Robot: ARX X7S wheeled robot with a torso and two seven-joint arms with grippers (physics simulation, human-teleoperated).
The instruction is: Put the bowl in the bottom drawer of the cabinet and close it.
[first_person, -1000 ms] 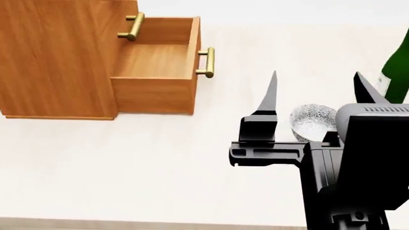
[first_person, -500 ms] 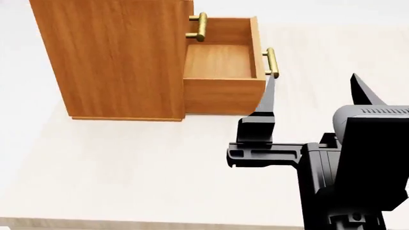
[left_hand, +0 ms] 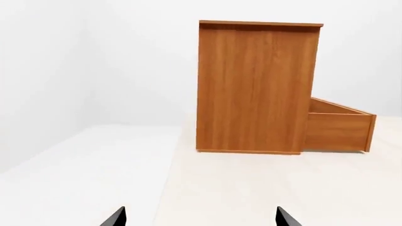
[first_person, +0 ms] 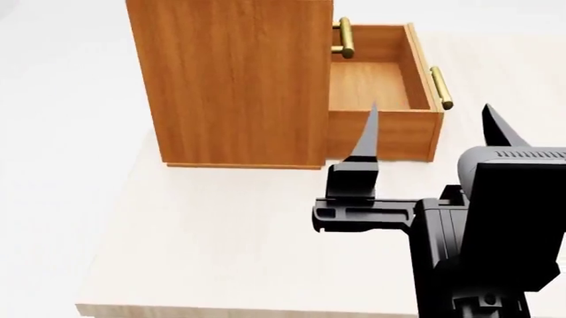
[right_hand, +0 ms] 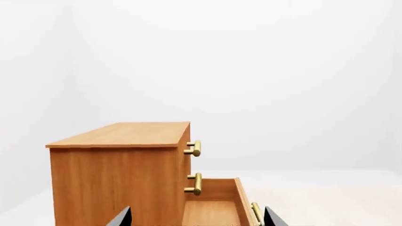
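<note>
The bowl is out of view in every frame. The orange-brown cabinet [first_person: 238,79] stands on the pale table with its bottom drawer [first_person: 372,83] pulled open and empty, its brass handle [first_person: 441,87] facing right. My right gripper [first_person: 431,129] is open and empty, held high above the table, well back from the drawer. In the right wrist view the cabinet [right_hand: 119,179] and open bottom drawer [right_hand: 210,212] lie between the spread fingertips. My left gripper [left_hand: 201,221] is open, facing the cabinet [left_hand: 257,84] side and the drawer [left_hand: 339,129] from a distance.
The two upper drawers are shut, with brass handles [right_hand: 196,149] one above the other. The table [first_person: 221,252] ends at a front edge near the bottom of the head view and a left edge beside the cabinet. White floor and walls surround it.
The head view has swung left: the cabinet has shifted right and nearer the centre. The bowl and a green bottle, seen at the right a second ago, have left the view. The right gripper stays open.
</note>
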